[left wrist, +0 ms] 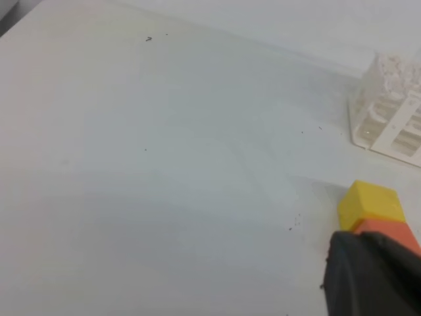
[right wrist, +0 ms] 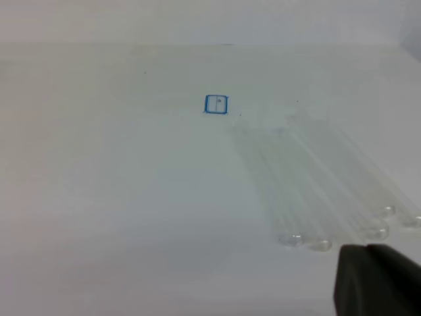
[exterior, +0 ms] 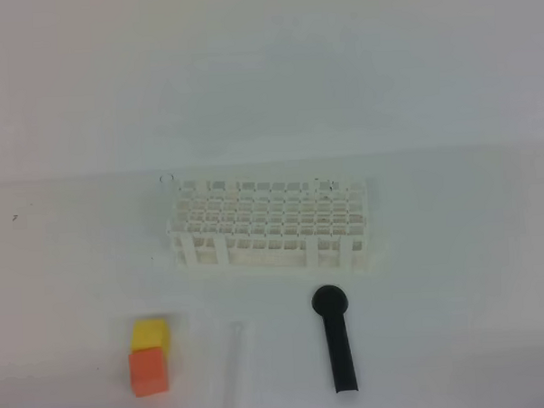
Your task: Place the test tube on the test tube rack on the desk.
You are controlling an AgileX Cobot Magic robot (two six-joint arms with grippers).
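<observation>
left claw: a dark edge of your left gripper (left wrist: 371, 273) fills the bottom right corner of its wrist view; the jaws are clenched with nothing between them.
beside it: the yellow block (left wrist: 370, 203) and the orange block (left wrist: 395, 232) peek out just behind that dark edge, touching each other.
right claw: your right gripper (right wrist: 378, 280) shows as a dark corner low in its wrist view, clenched too and holding nothing.
ahead of it: several clear tubes (right wrist: 316, 184) lie side by side on the desk (right wrist: 118, 197), round ends towards the camera, with a small blue square mark (right wrist: 216, 104) beyond them.
test tube: from overhead, the test tube (exterior: 232, 368) lies flat near the front edge, between the blocks and the black round-headed stick (exterior: 336, 338), touching neither.
rack: the test tube rack (exterior: 273, 224) stands upright beyond the tube, well apart from it; i see no tube in its holes.
step: by my reading you are at the start, before the reach; nothing is lifted yet.
next move: you need to open a claw, come down over the faint tube, and close gently on glass that could roll or slip.
</observation>
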